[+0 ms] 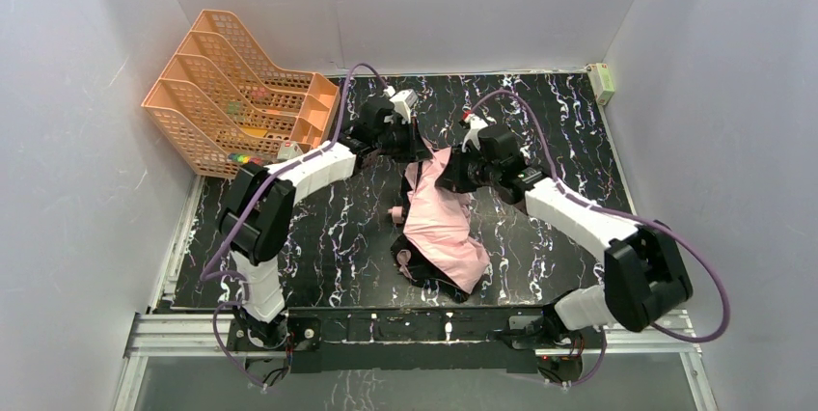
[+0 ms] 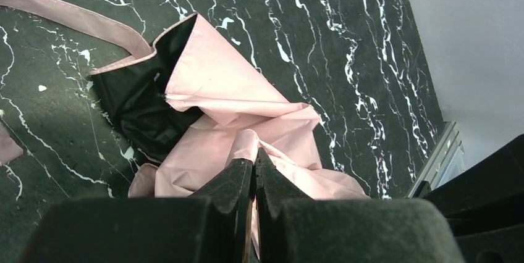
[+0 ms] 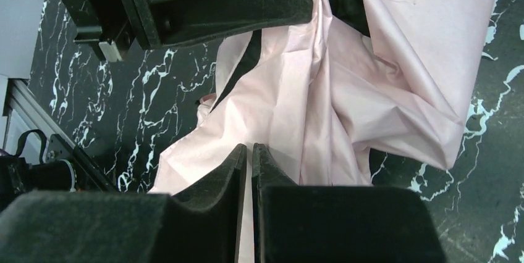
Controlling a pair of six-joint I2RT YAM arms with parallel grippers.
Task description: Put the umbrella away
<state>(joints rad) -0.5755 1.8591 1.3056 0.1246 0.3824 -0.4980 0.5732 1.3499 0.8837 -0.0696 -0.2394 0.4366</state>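
umbrella (image 1: pixel 439 228) lies collapsed mid-table (image 1: pixel 540 112), fabric loose, not bundled; long axis runs far-to-near, drifting right at the near end; far end sits under both grippers, bulk trails toward the bases

left gripper (image 2: pixel 253 155): jaws pressed together on a fold of pink fabric; right gripper (image 3: pixel 249 147): jaws almost together, pink showing in the slit, reads as a second pinch just beside the left one

both arms equally near the far end, neither near the near end; small pale nub on the left side looks like the handle (image 1: pixel 395 212), closer to the left arm

my read: any gather or fold has to work along that axis, toward the near end

hidden: shaft and ribs are under fabric, can't tell how far it's telescoped; left arm's body blocks the top of the right wrist view; rack (image 1: pixel 222 93) far left, contents too small to tell
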